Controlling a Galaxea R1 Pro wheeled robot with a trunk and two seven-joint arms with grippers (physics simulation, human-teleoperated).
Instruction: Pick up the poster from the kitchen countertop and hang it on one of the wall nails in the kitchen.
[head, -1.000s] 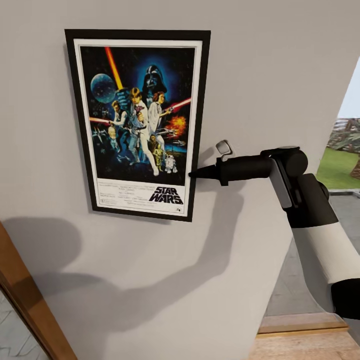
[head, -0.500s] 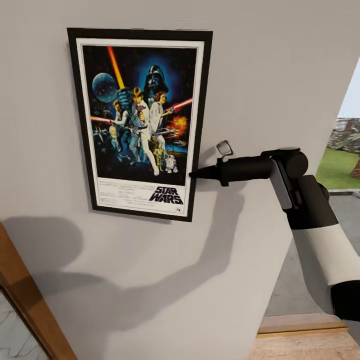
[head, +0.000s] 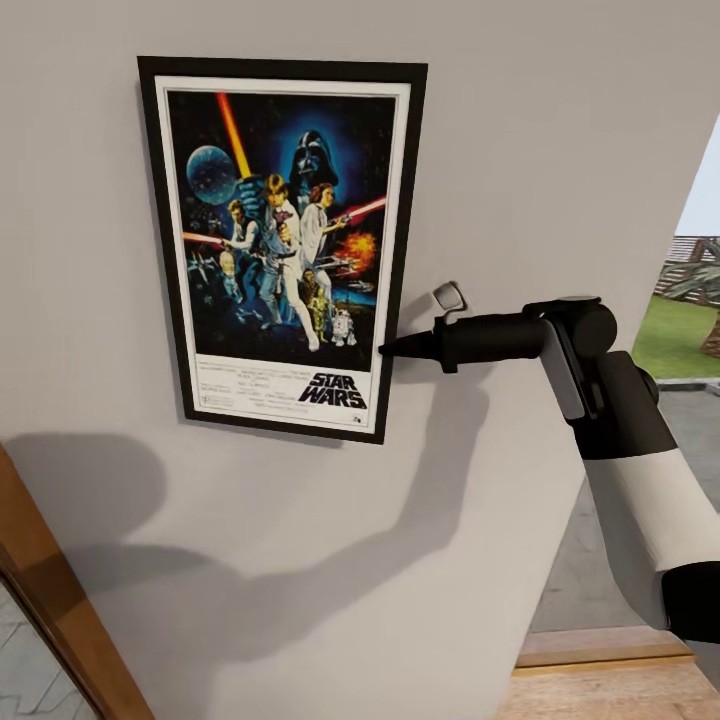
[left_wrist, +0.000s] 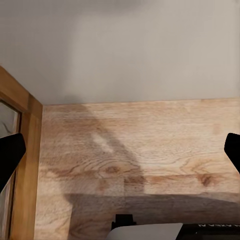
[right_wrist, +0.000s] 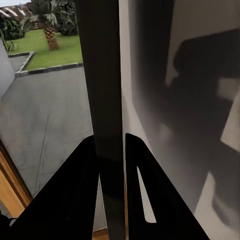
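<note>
The black-framed Star Wars poster lies flat against the light grey wall, slightly tilted. My right gripper is shut on its right frame edge, near the lower part. In the right wrist view the dark frame edge runs between the two black fingers, which pinch it. My left gripper is open and holds nothing, with its fingertips far apart over a wooden floor. The wall nail is hidden and the kitchen countertop is out of view.
A wooden door frame slants across the lower left. At the right the wall ends at an opening onto paving and grass. Wooden flooring lies below my right arm.
The poster's top has swung a little to the right against the wall. My right gripper keeps its hold at the same spot.
</note>
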